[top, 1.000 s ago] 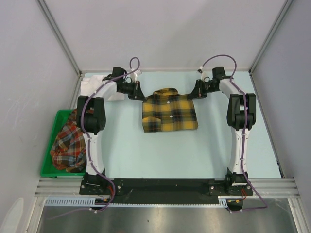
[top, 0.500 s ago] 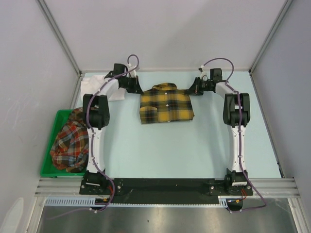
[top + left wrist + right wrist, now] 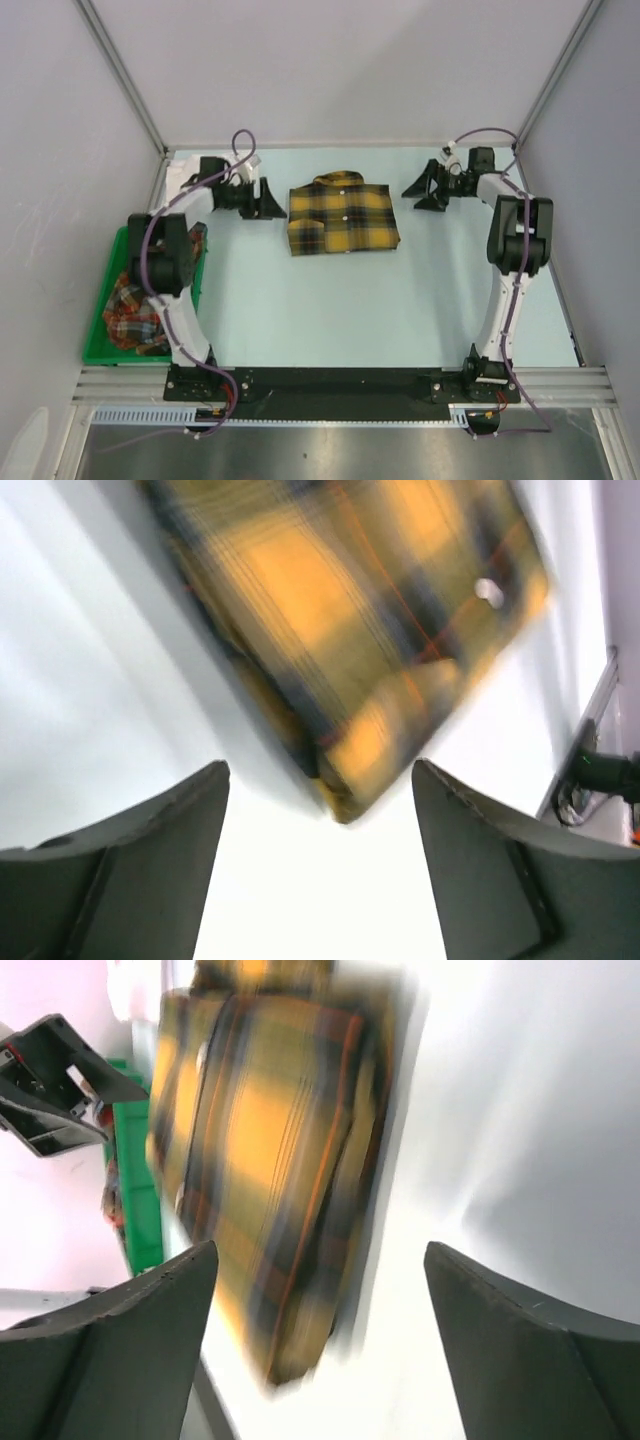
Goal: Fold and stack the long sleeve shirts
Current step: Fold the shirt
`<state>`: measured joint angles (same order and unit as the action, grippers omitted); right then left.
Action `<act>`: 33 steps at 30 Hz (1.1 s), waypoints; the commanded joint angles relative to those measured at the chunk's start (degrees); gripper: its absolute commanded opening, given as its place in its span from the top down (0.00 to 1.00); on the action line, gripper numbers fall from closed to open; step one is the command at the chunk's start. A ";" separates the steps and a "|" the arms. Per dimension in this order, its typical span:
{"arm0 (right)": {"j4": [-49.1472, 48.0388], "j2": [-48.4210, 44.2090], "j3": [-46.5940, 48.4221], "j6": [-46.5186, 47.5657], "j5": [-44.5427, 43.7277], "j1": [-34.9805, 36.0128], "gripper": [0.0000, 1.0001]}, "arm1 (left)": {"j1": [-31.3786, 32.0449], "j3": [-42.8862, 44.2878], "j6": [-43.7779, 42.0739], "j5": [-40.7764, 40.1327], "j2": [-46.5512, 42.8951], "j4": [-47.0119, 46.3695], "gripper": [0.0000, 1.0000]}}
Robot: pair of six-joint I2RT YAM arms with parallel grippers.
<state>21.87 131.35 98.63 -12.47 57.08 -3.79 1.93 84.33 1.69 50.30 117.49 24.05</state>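
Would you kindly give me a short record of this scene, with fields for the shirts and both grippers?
yellow plaid shirt: folded, lying flat on the table, between the two grippers
red plaid shirt: crumpled in the green bin
left gripper: open, holding nothing, apart from the yellow shirt
right gripper: open, holding nothing, apart from the yellow shirt

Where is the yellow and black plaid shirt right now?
In the top view, the yellow-and-black plaid shirt lies folded on the table near its far edge, roughly centred, between the left gripper and the right gripper, touching neither.
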 commanded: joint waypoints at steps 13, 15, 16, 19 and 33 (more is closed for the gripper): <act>-12.90 -13.93 -27.00 6.58 -3.73 9.93 0.20 | 7.29 -24.48 8.59 -0.91 -9.39 -26.08 0.17; -13.69 -14.10 -27.61 5.45 -3.55 10.99 0.39 | 8.35 -24.04 8.33 -1.26 -8.69 -25.11 0.22; -14.65 -14.19 -28.57 4.83 -3.64 11.61 0.47 | 8.44 -24.13 8.93 -1.09 -8.60 -25.20 0.31; -13.88 -13.05 -28.76 2.19 -2.24 11.62 0.79 | 8.61 -23.87 10.78 1.02 -6.14 -22.32 0.71; 18.03 -20.08 -38.33 10.27 2.60 10.21 1.00 | 8.53 -36.70 7.64 7.36 -16.16 -4.47 1.00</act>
<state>30.04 114.56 62.83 -4.95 59.29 6.31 11.11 49.65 12.45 56.01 104.31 12.03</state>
